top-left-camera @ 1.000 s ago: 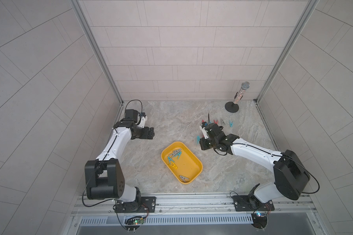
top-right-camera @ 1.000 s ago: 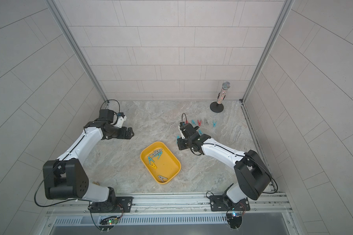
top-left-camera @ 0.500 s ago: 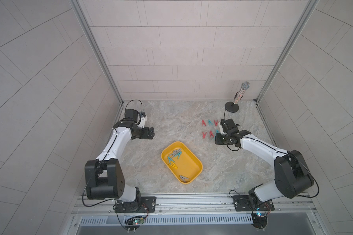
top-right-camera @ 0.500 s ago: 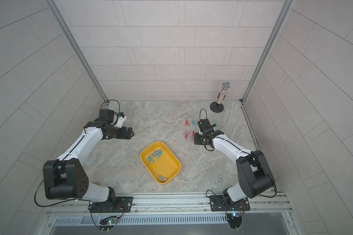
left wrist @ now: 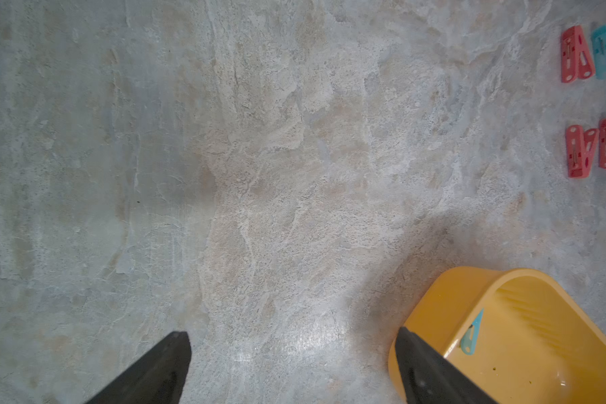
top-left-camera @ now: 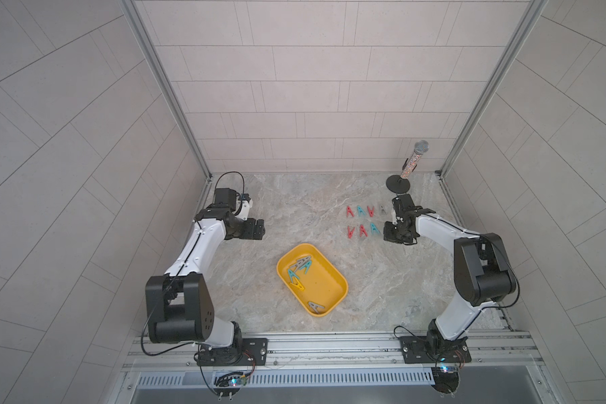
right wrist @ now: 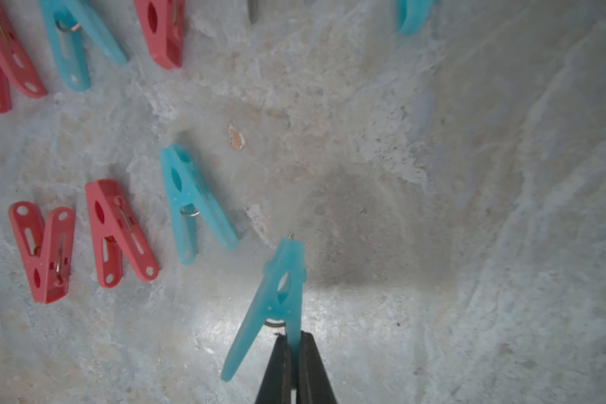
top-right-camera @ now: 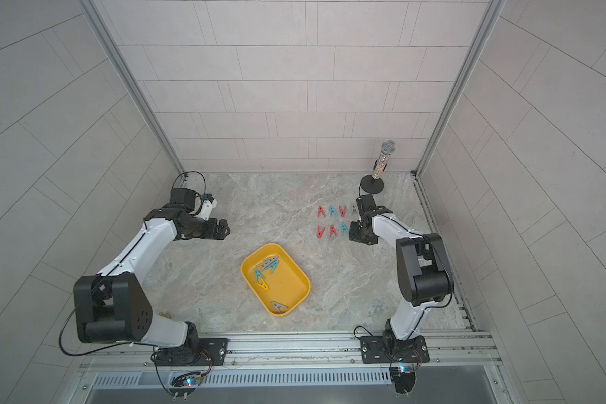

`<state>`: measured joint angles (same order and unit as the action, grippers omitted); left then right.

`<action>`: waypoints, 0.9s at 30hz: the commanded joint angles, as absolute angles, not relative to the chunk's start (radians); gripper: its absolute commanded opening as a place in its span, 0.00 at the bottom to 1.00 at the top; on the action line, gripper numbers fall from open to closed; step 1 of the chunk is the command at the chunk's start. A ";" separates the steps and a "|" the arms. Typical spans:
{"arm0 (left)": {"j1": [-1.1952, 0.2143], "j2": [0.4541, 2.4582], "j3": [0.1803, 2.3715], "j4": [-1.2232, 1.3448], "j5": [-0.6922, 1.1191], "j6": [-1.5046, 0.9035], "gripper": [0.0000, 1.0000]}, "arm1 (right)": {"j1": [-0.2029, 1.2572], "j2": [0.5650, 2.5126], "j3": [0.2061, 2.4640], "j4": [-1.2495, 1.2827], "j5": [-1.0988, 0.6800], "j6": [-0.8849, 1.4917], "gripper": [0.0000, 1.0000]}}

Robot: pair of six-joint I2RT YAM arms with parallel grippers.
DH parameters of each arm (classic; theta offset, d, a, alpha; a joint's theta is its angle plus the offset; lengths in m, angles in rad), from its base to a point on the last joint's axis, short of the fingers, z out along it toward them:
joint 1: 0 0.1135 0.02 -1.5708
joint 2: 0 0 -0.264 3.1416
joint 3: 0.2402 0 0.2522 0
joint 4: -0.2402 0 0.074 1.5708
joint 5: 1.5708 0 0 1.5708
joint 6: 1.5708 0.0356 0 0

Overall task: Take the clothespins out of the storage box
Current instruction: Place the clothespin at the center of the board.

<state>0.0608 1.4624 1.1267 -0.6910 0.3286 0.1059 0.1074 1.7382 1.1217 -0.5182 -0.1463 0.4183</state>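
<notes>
The yellow storage box [top-left-camera: 326, 280] [top-right-camera: 291, 280] lies mid-table with several clothespins [top-left-camera: 303, 264] [top-right-camera: 270, 266] inside, grey, teal and yellow. Two rows of red, teal and grey clothespins [top-left-camera: 361, 212] [top-right-camera: 332, 211] lie on the table at the back right. My right gripper [right wrist: 293, 335] [top-left-camera: 396, 236] hovers just right of the nearer row, shut on one leg of a teal clothespin [right wrist: 277, 297]. A loose teal clothespin [right wrist: 189, 203] lies beside it. My left gripper [left wrist: 293, 341] [top-left-camera: 256, 229] stands open and empty over bare table, left of the box's wall [left wrist: 452, 307].
A glittery microphone on a black round stand [top-left-camera: 404, 171] stands in the back right corner, just behind the right arm. Tiled walls close in the left, back and right sides. A metal rail [top-left-camera: 329, 344] runs along the front edge.
My right gripper has carried the teal clothespin to the right, from over the rows to just past their right end. The left arm has not moved.
</notes>
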 commanded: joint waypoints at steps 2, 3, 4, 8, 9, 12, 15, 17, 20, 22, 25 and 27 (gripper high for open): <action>0.067 1.445 1.125 -0.707 0.321 0.115 0.99 | 0.096 1.795 1.189 -0.587 -0.107 0.382 0.00; 0.067 1.444 1.124 -0.706 0.322 0.115 0.99 | 0.095 1.811 1.206 -0.598 -0.098 0.378 0.00; 0.067 1.444 1.124 -0.707 0.319 0.115 0.99 | 0.095 1.825 1.221 -0.607 -0.093 0.373 0.00; 0.068 1.437 1.123 -0.706 0.319 0.115 0.99 | 0.094 1.867 1.264 -0.622 -0.076 0.360 0.00; 0.067 1.437 1.123 -0.707 0.320 0.115 0.99 | 0.096 1.875 1.274 -0.624 -0.071 0.355 0.00; 0.067 1.433 1.124 -0.707 0.320 0.115 0.99 | 0.095 1.902 1.305 -0.636 -0.058 0.335 0.00; 0.067 1.431 1.124 -0.707 0.320 0.115 0.99 | 0.095 1.931 1.331 -0.651 -0.052 0.317 0.00; 0.068 1.432 1.124 -0.707 0.323 0.115 0.99 | 0.097 1.941 1.334 -0.647 -0.054 0.307 0.01; 0.067 1.431 1.125 -0.707 0.324 0.114 0.99 | 0.097 1.955 1.341 -0.646 -0.054 0.298 0.02; 0.068 1.432 1.124 -0.707 0.325 0.114 0.99 | 0.098 1.966 1.344 -0.646 -0.049 0.294 0.02; 0.067 1.431 1.125 -0.707 0.325 0.113 0.99 | 0.101 1.975 1.347 -0.641 -0.059 0.286 0.03; 0.067 1.433 1.124 -0.707 0.326 0.113 0.99 | 0.107 1.978 1.348 -0.636 -0.055 0.284 0.05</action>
